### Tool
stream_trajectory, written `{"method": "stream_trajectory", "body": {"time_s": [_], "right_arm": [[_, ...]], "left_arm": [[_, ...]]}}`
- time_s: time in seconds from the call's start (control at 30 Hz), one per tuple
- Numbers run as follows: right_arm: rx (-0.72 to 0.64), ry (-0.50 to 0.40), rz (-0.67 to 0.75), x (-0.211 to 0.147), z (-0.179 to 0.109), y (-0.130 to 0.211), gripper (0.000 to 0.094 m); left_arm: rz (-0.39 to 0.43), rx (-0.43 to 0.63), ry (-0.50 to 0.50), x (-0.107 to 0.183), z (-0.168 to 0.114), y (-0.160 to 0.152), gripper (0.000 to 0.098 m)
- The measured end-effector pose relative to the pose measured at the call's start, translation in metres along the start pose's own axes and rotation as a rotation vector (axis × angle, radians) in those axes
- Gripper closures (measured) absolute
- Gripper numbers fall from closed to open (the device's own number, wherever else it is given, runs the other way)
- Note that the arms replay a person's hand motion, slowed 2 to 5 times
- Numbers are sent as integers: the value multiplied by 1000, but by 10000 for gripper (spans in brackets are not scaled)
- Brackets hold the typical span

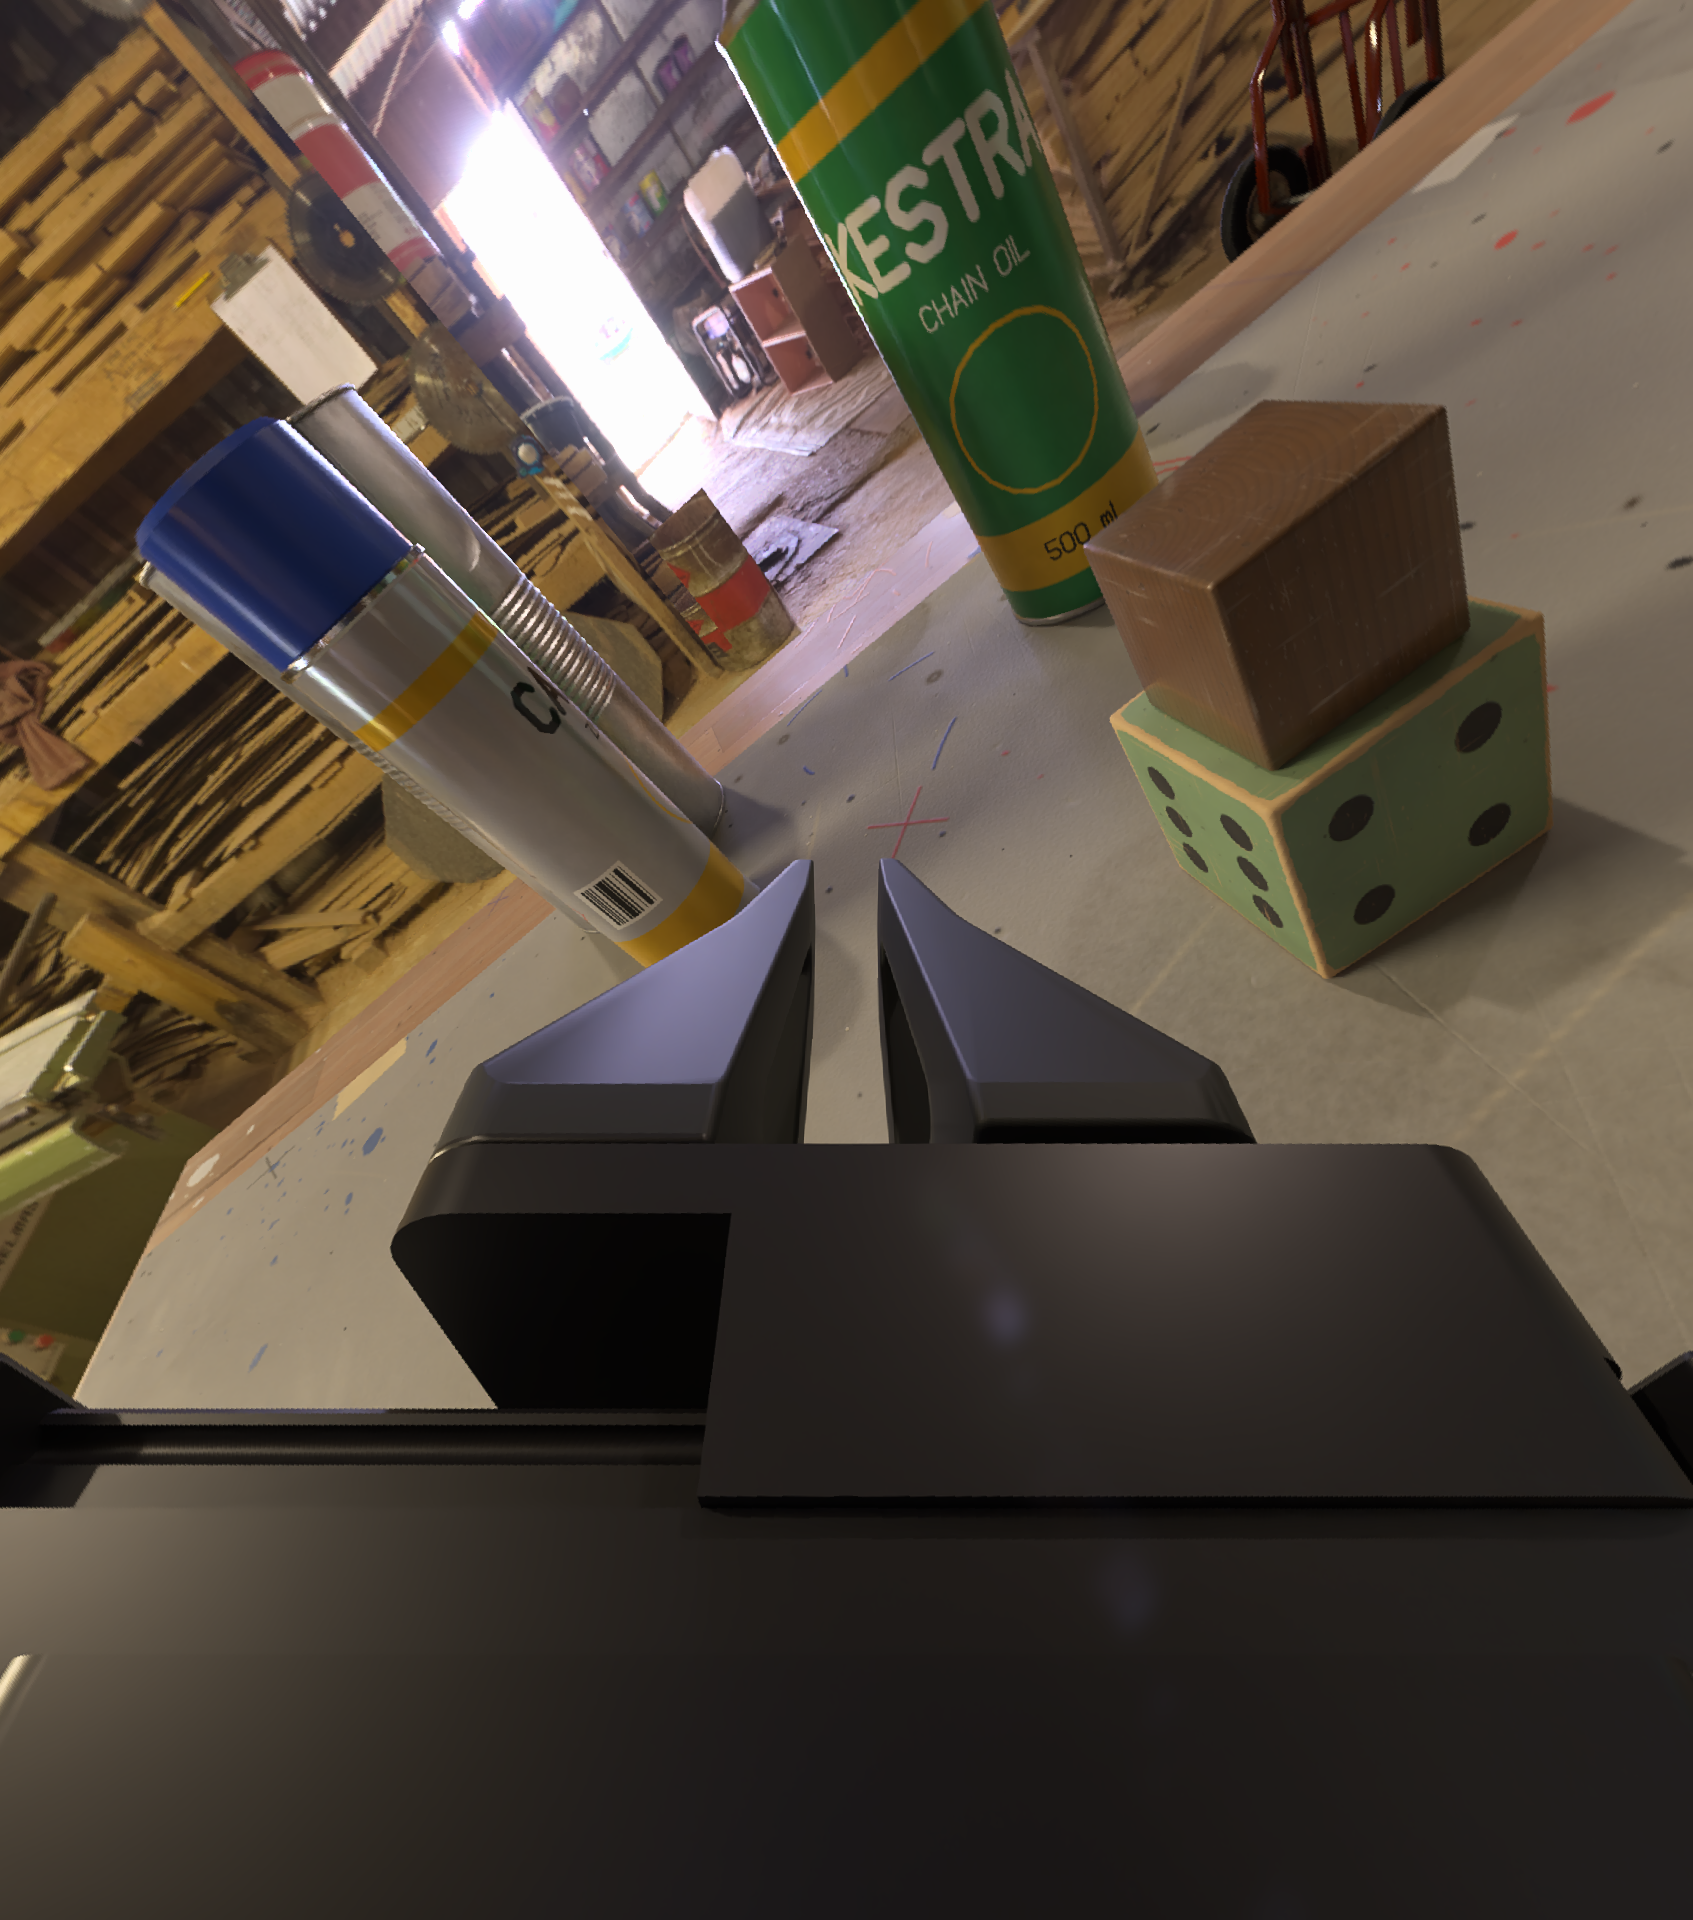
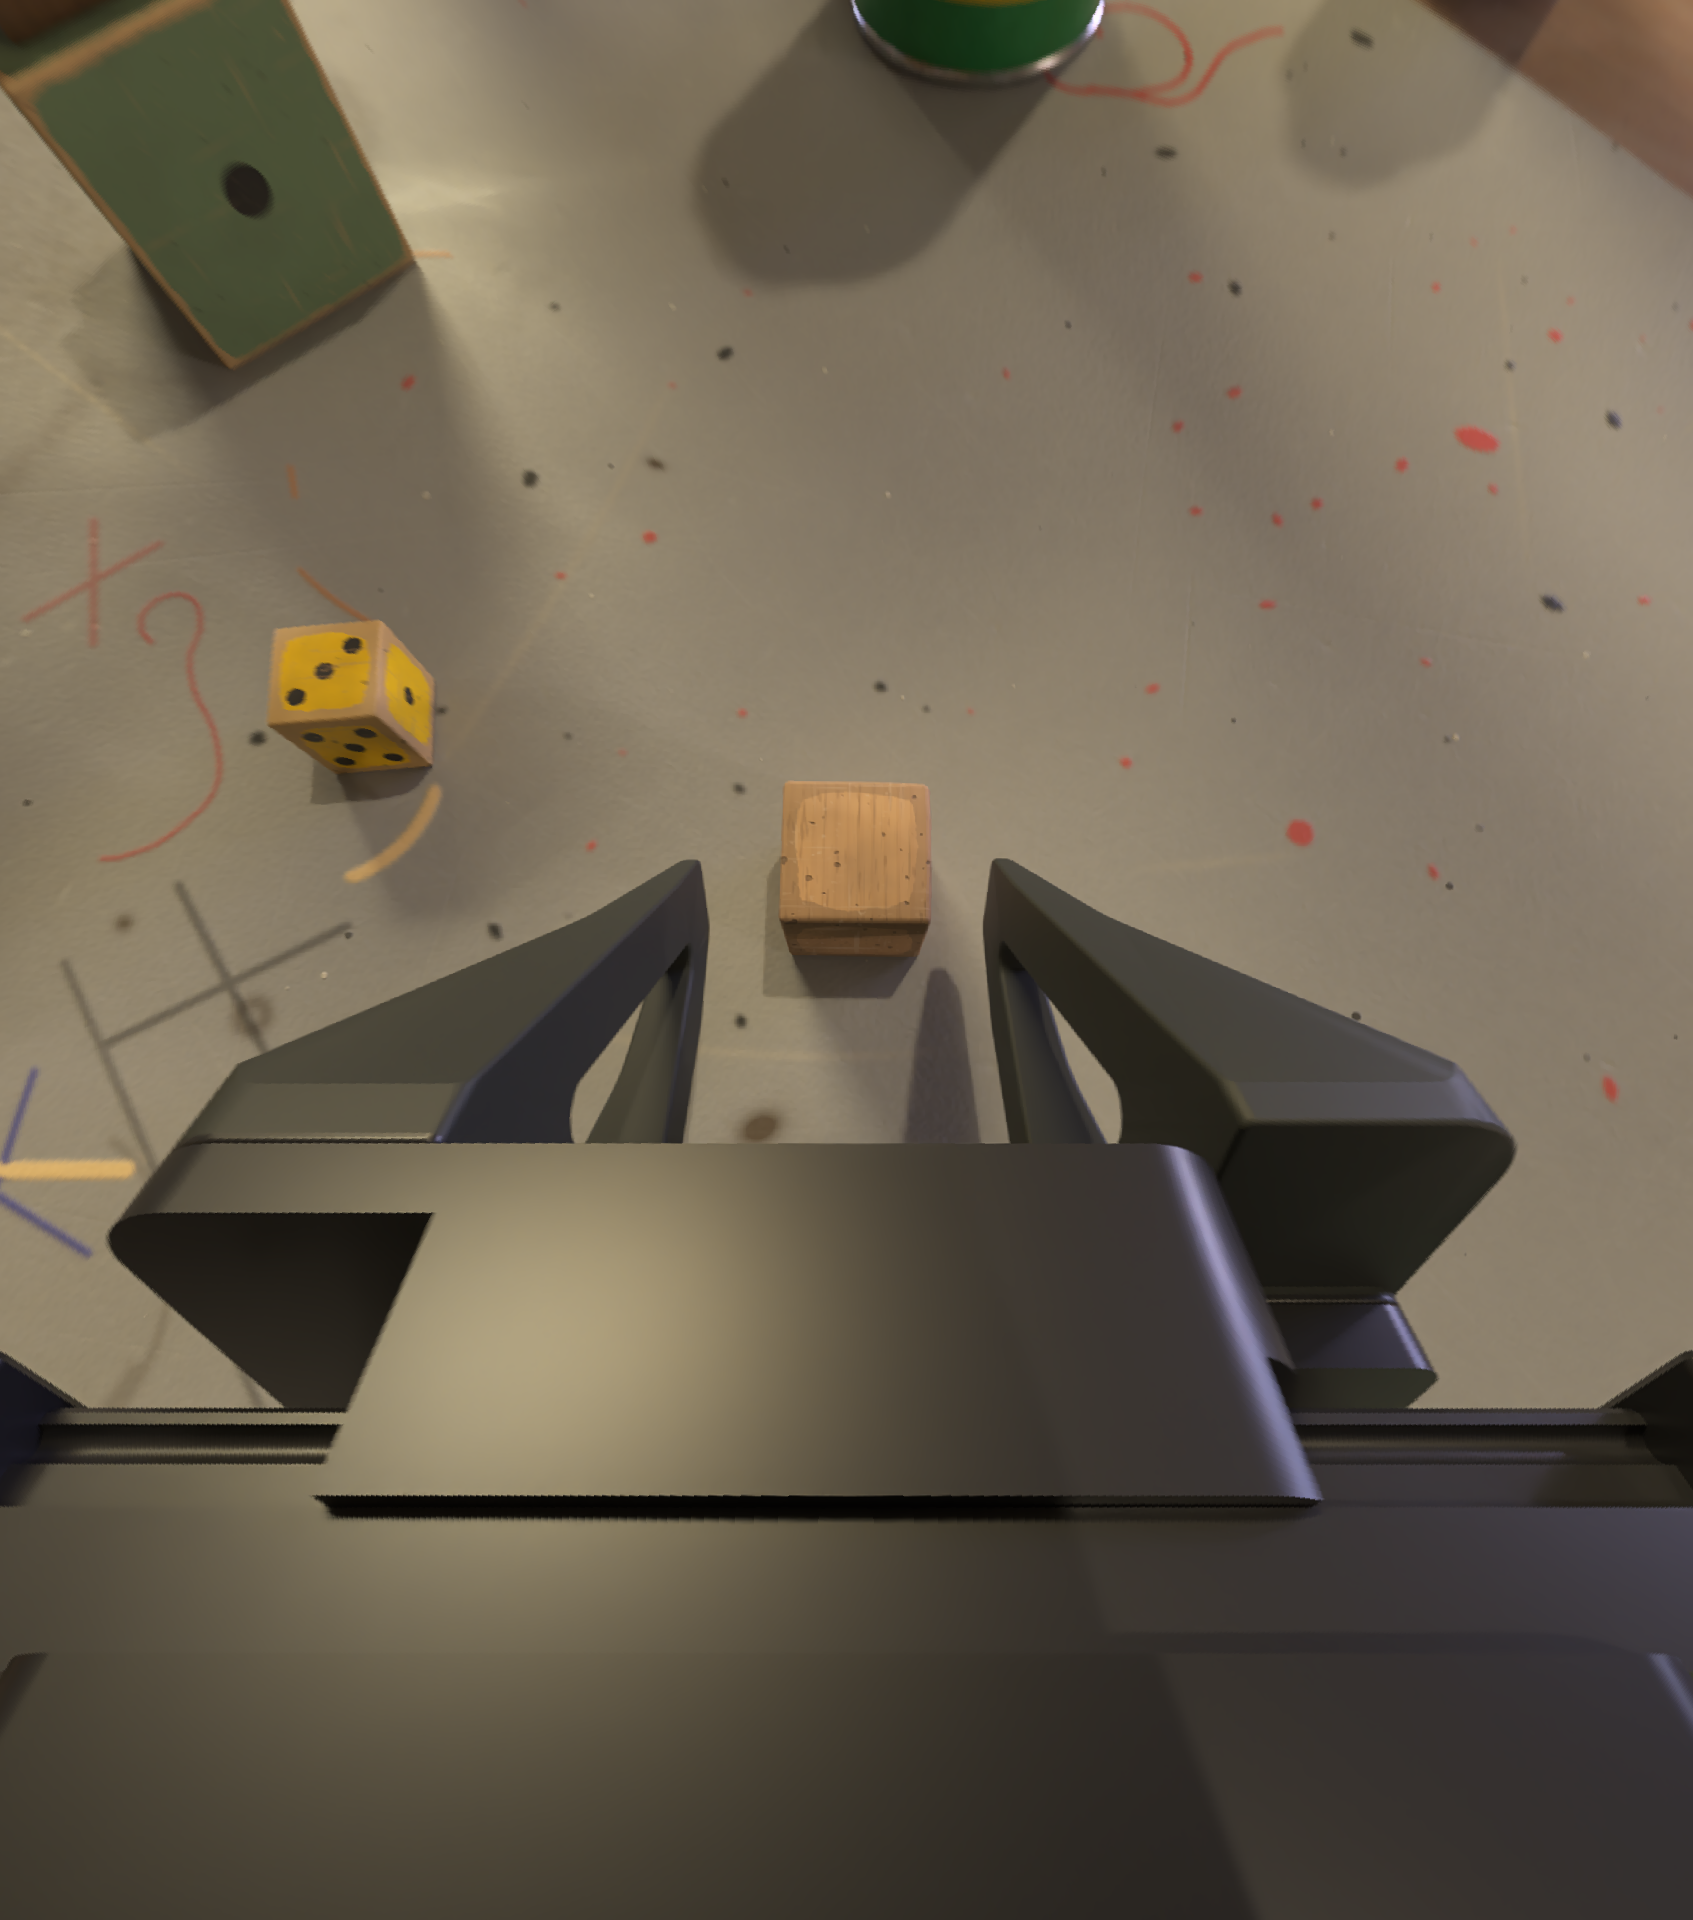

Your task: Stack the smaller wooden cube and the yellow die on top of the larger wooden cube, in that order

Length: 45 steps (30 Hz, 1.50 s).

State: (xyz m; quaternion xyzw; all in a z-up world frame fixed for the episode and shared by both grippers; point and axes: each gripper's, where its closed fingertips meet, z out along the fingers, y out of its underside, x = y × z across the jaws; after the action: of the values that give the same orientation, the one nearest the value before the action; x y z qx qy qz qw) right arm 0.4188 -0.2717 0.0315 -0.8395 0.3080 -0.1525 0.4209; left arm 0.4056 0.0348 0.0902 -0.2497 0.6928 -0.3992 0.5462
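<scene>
In the left wrist view a dark brown wooden cube (image 1: 1283, 582) rests tilted on top of a large green die (image 1: 1361, 821) at the right. My left gripper (image 1: 845, 868) is shut and empty, low over the grey table, well left of that stack. In the right wrist view my right gripper (image 2: 847, 868) is open and points down, with a small light wooden cube (image 2: 854, 862) lying on the table between and just beyond its fingertips, not touched. The yellow die (image 2: 351, 696) sits on the table to the cube's left. The green die (image 2: 208, 177) shows at the top left.
A tall green can (image 1: 956, 312) stands behind the stack; its base shows in the right wrist view (image 2: 977, 36). A silver spray can with a blue cap (image 1: 426, 675) and a plain silver can (image 1: 509, 603) stand left of my left gripper. The table's wooden edge (image 1: 468, 987) runs behind them.
</scene>
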Motion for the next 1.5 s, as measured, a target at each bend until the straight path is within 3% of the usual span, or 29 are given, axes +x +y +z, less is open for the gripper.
{"method": "stream_trajectory", "body": {"time_s": [0.23,0.5,0.83,1.03,1.2,1.5], "right_arm": [[-98,28,-11,1,11,4,694],[-25,-109,-16,-17,20,-30,691],[124,-356,-149,-64,15,-123,690],[132,-457,-274,-96,19,-165,690],[74,-495,-374,-117,34,-176,690],[-45,-503,-471,-135,68,-166,691]], "left_arm": [[45,-25,1,4,3,3,876],[23,-4,-20,0,2,-1,879],[-4,10,-41,-5,-1,-2,882],[-10,18,-47,-7,-2,-3,885],[-19,23,-52,-9,-3,-3,887],[-37,33,-55,-11,-5,-3,889]]}}
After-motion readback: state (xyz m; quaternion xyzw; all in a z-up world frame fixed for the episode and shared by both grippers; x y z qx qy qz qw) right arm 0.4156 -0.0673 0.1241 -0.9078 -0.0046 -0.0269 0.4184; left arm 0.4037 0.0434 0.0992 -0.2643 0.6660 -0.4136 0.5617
